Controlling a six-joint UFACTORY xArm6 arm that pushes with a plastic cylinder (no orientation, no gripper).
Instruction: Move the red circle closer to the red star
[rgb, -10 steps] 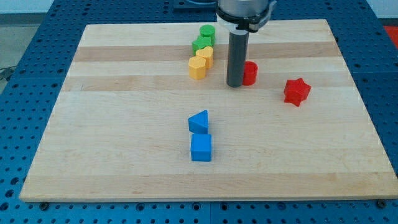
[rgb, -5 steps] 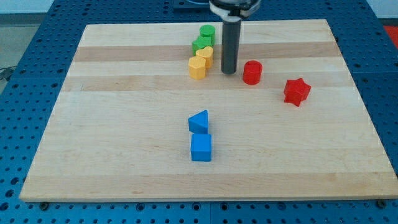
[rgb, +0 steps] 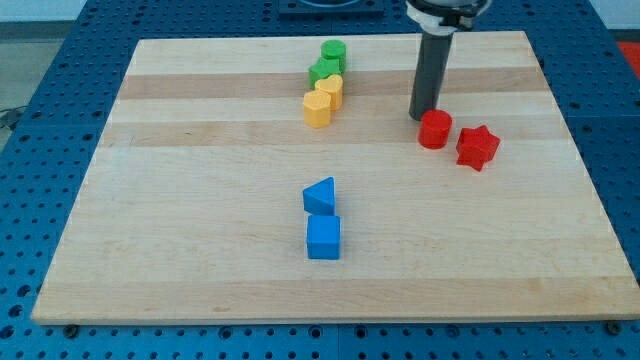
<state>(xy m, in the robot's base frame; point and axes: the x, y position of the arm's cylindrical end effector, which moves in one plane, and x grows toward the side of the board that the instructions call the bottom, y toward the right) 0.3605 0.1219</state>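
Observation:
The red circle (rgb: 435, 130) stands on the wooden board (rgb: 200, 200) at the view's upper right. The red star (rgb: 477, 146) lies just to its right and slightly lower, with a small gap between them. My tip (rgb: 423, 117) rests at the circle's upper left edge, touching or nearly touching it. The dark rod rises from there to the view's top.
Two green blocks (rgb: 327, 62) and two yellow blocks (rgb: 322, 101) are clustered at the top middle. A blue triangle (rgb: 320, 194) sits above a blue cube (rgb: 323, 238) near the board's middle.
My tip moved from left of the red circle level to the right, to its upper left. The circle slid right and slightly down, much closer to the red star.

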